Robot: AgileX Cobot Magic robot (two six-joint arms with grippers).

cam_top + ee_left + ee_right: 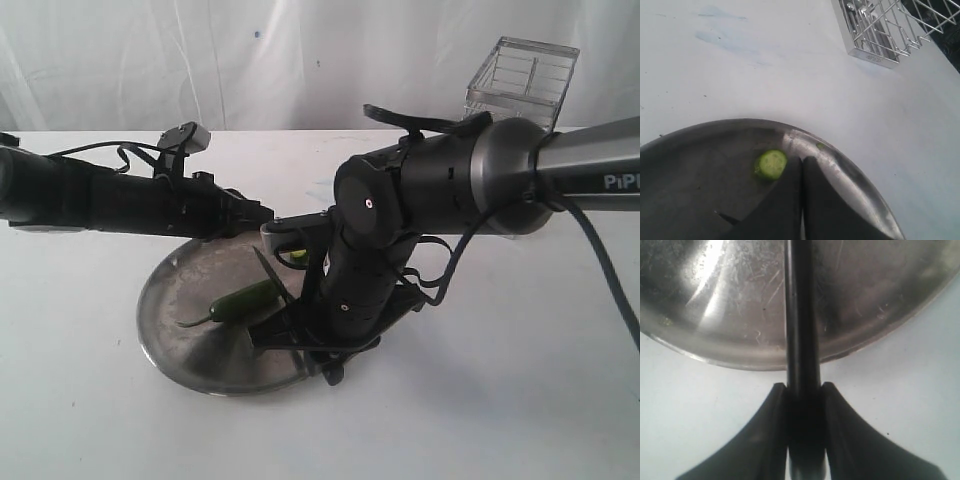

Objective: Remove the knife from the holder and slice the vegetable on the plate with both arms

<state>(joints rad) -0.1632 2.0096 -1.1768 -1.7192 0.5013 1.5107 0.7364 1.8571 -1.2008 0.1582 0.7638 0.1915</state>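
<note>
The steel plate lies in the middle of the white table. On it is the dark green chilli, stem pointing left. My right gripper is shut on the black handle of the knife, which reaches out over the plate. In the exterior view the dark blade slants down across the chilli's right end. My left gripper is shut with nothing between its fingers, hovering over the far side of the plate beside a cut green slice. The wire holder stands at the back right.
A tiny green scrap lies near the plate rim. The holder is well beyond the plate in the left wrist view. The right arm's bulky wrist hangs over the plate's right edge. White table surrounds the plate.
</note>
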